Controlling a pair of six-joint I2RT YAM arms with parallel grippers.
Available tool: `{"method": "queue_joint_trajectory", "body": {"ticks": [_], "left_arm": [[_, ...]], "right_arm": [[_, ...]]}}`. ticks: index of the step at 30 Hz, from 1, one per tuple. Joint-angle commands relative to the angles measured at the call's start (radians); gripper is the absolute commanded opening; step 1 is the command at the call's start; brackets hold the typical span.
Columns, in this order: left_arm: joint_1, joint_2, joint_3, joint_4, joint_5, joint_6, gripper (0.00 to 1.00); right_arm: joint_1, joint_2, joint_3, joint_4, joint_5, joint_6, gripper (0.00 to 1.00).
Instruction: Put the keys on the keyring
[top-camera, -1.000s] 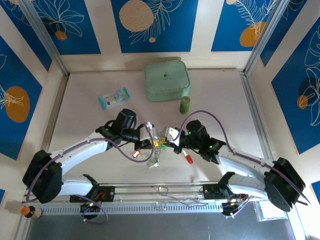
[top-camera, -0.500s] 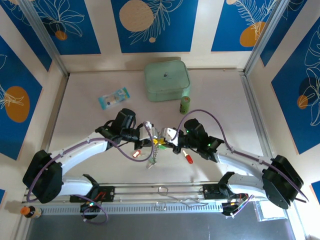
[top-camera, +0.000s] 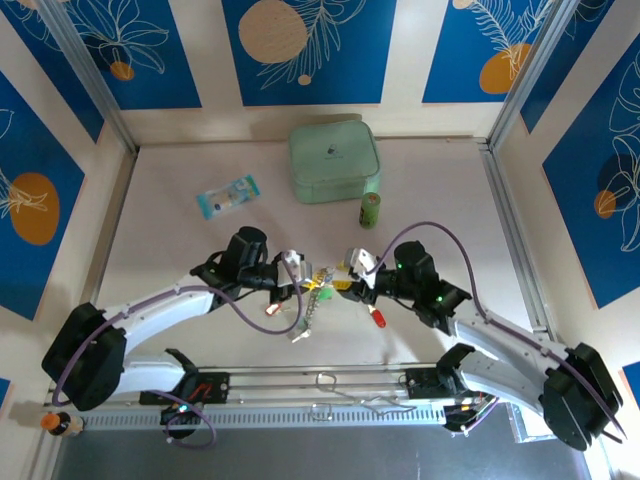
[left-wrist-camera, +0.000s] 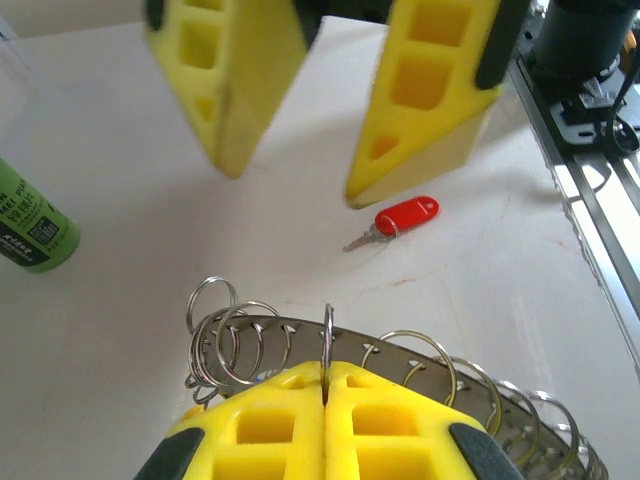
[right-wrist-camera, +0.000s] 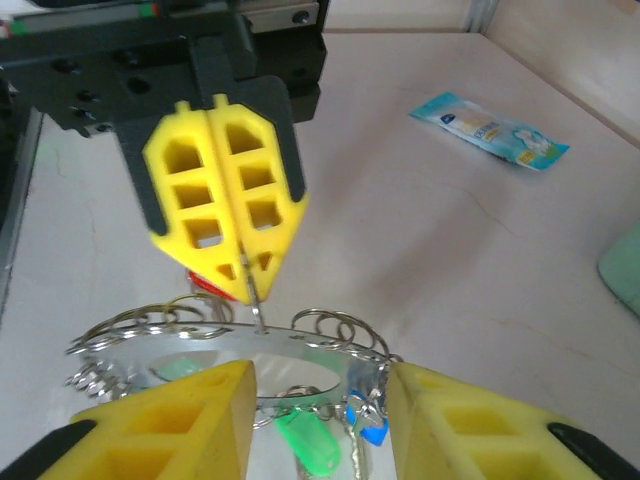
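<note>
The left gripper (left-wrist-camera: 325, 375) has its jaws pressed together on one small split ring standing up from the keyring (right-wrist-camera: 170, 335), and that thin pinch is the whole support. The likeliest failure, as I judge it, is the wire loop slipping or swivelling between the yellow pads, so the keyring tilts or drops to the table (left-wrist-camera: 150, 260) under its own weight (the hanging keys pull it downward).

The keyring hangs just ahead of the left gripper's fingertips, reaching towards the right gripper (right-wrist-camera: 318, 375). It is a curved silvery band carrying a row of small wire rings, several of them bunched at one end. A green key (right-wrist-camera: 305, 440) and a blue key (right-wrist-camera: 370, 432) dangle beneath it.

The right gripper's jaws stand apart, both short of the band and gripping nothing. If it moves in off-centre it could knock the band out of the left gripper's hold.

A red key (left-wrist-camera: 400, 217) lies flat on the table below the right gripper, off the ring and not yet threaded.
</note>
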Motion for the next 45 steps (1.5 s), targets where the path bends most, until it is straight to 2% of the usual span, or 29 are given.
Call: {"method": "queue_joint_trajectory", "body": {"ticks": [1,8,13,18,23,27,35,37,41,43,45], "left_arm": [[-0.006,-0.01,-0.036,0.127,0.044,-0.059,0.0],[-0.006,-0.005,-0.054,0.188,0.073,-0.114,0.0],[-0.006,0.006,-0.051,0.193,0.094,-0.13,0.0],[-0.006,0.008,-0.049,0.181,0.097,-0.12,0.0],[-0.006,0.018,-0.045,0.184,0.1,-0.122,0.0],[-0.006,0.021,-0.043,0.184,0.096,-0.122,0.0],[-0.006,0.018,-0.045,0.188,0.091,-0.124,0.0],[-0.006,0.017,-0.045,0.19,0.088,-0.128,0.0],[-0.006,0.021,-0.042,0.194,0.075,-0.137,0.0],[-0.005,0.028,-0.04,0.193,0.068,-0.141,0.13],[-0.006,0.033,-0.034,0.186,0.068,-0.138,0.15]], "right_arm": [[0.001,-0.043,-0.024,-0.016,-0.028,0.06,0.37],[0.051,-0.005,0.003,-0.036,-0.01,0.003,0.3],[0.072,0.068,0.039,0.023,0.037,-0.01,0.32],[0.073,0.087,0.043,0.068,0.076,-0.021,0.3],[0.075,0.107,0.06,0.06,0.031,-0.029,0.23],[0.078,0.13,0.074,0.05,-0.003,-0.036,0.23],[0.08,0.151,0.095,0.029,-0.026,-0.046,0.07],[0.079,0.157,0.105,0.012,-0.039,-0.051,0.0],[0.083,0.162,0.115,0.009,-0.062,-0.043,0.0],[0.086,0.164,0.118,0.013,-0.07,-0.037,0.0],[0.089,0.165,0.12,0.017,-0.074,-0.035,0.0]]}}
